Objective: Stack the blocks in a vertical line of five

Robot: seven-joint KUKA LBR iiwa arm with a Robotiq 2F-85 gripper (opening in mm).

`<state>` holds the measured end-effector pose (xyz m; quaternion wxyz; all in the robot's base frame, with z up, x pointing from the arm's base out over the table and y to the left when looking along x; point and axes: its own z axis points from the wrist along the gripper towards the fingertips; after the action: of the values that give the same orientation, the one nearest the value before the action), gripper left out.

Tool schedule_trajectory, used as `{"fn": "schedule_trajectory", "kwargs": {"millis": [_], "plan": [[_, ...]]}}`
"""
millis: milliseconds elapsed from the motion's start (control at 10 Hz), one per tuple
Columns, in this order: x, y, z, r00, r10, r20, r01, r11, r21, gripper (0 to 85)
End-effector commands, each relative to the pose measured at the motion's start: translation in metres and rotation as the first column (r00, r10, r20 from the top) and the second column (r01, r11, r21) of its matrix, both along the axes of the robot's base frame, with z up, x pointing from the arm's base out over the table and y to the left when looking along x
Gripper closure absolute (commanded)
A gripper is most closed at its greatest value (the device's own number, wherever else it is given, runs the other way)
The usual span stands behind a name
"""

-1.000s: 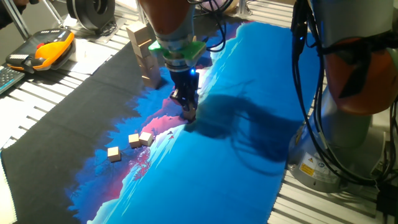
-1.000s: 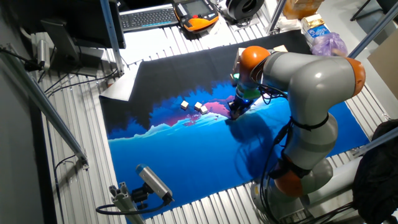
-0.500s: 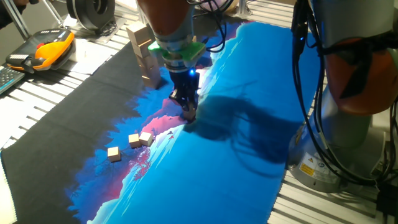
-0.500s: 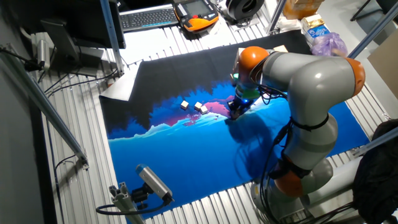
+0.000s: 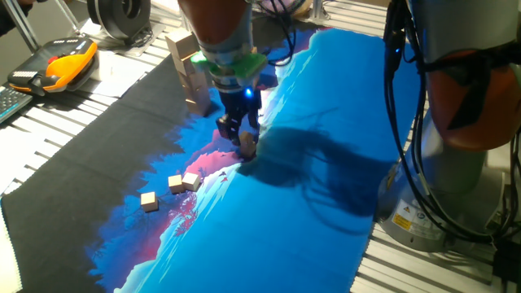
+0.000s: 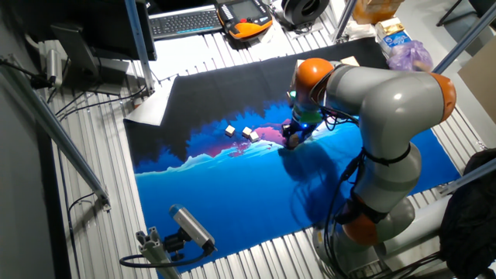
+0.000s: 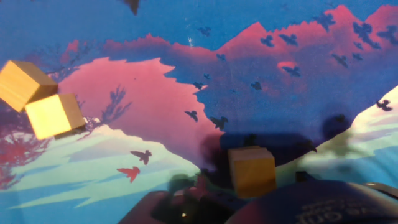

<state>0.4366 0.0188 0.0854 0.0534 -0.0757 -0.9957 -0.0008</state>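
slatted table (image 5: 73, 122), printed mat (image 5: 326, 122), blocks (image 5: 169, 184)

Small tan blocks (image 5: 169, 184) on mat; one (image 7: 251, 171) apart (two touching)

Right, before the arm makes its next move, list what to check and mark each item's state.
1. Block at the tool in sight, right by the tool: ok.
2. Tool closed on that block: cannot tell; the fingers are blurred in the hand view.
3. Loose blocks lying on the mat, three of them, off to one side of the tool: ok.
4. Five small blocks available: not ok; only four show.
5. Wooden tower apart from the tool: ok.
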Motion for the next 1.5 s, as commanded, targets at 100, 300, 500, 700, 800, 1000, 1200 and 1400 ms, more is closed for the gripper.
{"fn": "schedule_trajectory", "kwargs": {"millis": [100,300,500,700,800,1000,1200,1400], "plan": [[0.0028,0.002,0.02,1.0,-0.008,-0.019,0.008,1.0,0.009,17.0],[0.0005,0.011,0.014,1.0,-0.025,0.007,0.025,0.999,0.037,34.0],[0.0021,0.01,0.013,1.0,-0.005,-0.004,0.005,0.999,0.042,51.0],[0.0027,0.009,0.014,0.999,0.039,-0.03,-0.036,0.996,0.082,85.0],[0.0027,0.009,0.014,0.998,0.057,-0.025,-0.055,0.995,0.078,85.0],[0.0027,0.009,0.014,0.999,0.038,-0.025,-0.035,0.992,0.125,85.0],[0.0027,0.009,0.014,0.999,0.021,-0.041,-0.015,0.99,0.139,85.0],[0.0027,0.009,0.014,1.0,-0.002,-0.007,0.003,0.992,0.129,85.0]]}}
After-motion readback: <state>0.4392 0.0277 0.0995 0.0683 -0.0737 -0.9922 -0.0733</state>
